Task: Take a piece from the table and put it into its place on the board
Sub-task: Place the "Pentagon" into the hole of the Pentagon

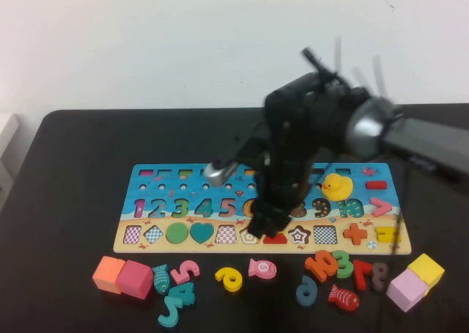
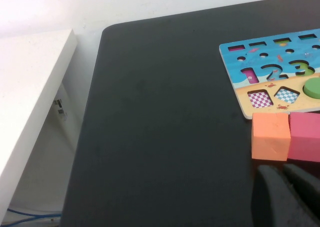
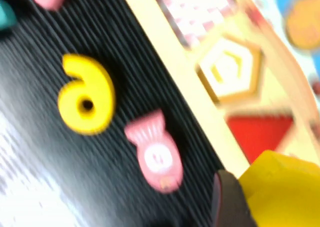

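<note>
The board (image 1: 146, 183) shows a row of numerals: 1, 2, 3, 4, 5, then 9, plus a ">" sign and a plus sign. Loose on the tabletop (image 1: 73, 149) lie a yellow 6 (image 1: 229, 278), pink 5 (image 1: 185, 271) and teal 4 (image 1: 176, 304).

The right arm (image 1: 410, 138) is matte black with silver joint collars and thin black cables.

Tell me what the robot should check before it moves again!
1. Right gripper over the board: ok, near the bottom row.
2. Holding a piece: ok, a yellow piece sits at its fingers.
3. Which slot that piece fits: cannot tell.
4. Yellow 6 and pink fish out of the way: ok, both lie on the table off the board.
5. Left gripper parked away: ok, beside the orange block.
</note>
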